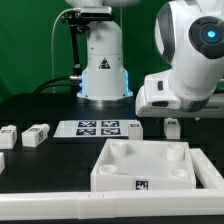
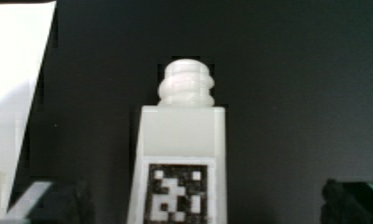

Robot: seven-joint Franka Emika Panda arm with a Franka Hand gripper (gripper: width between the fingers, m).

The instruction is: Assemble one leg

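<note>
A leg [image 2: 179, 150], a stubby white block with a marker tag on its face and a ribbed round tip [image 2: 185, 80], lies on the black table between my fingers. My gripper [image 2: 192, 205] is open: a dark finger [image 2: 41, 205] shows on one side of the leg and the other on the far side, with a gap on both sides. In the exterior view my gripper [image 1: 172, 122] is low over this leg [image 1: 172, 128], at the exterior view's right, just behind the large white square piece [image 1: 150, 165].
Two more legs [image 1: 36, 135] [image 1: 8, 135] lie at the exterior view's left. The marker board [image 1: 98, 127] lies in the middle, before the robot base [image 1: 104, 70]. A white surface [image 2: 5, 100] shows at the wrist view's edge.
</note>
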